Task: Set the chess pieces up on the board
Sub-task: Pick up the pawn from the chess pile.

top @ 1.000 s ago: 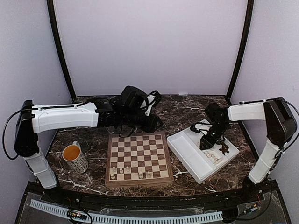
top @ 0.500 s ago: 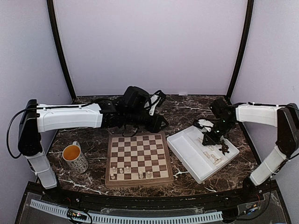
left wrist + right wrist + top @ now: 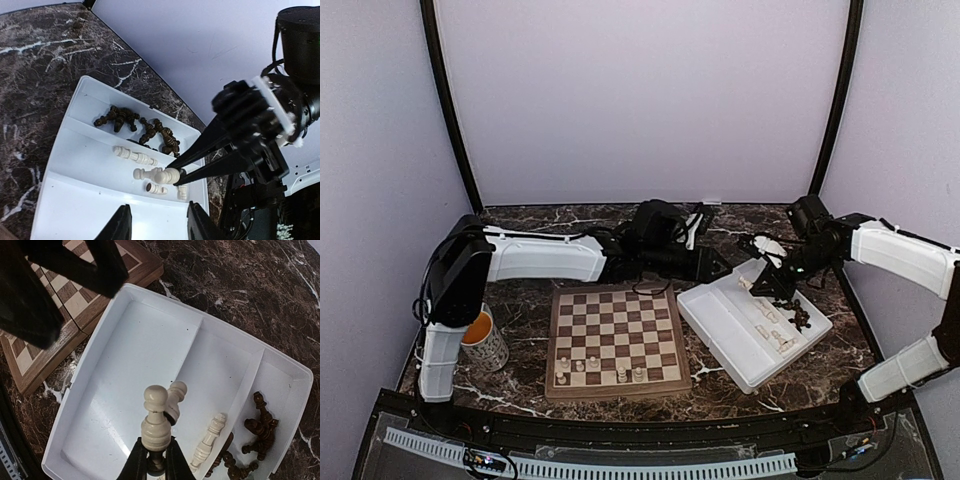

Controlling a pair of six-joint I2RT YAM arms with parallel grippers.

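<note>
A robot test cell in a lab: plain lilac panels (image 3: 640,90) on black corner posts (image 3: 448,100) enclose a marble-patterned table (image 3: 720,230), with a slotted cable duct (image 3: 620,467) along its near edge.

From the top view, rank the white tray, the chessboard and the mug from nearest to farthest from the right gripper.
1. White tray, on the right, beneath the right gripper, which holds a pale chess piece.
2. Chessboard, in the centre.
3. Mug, far left.
</note>
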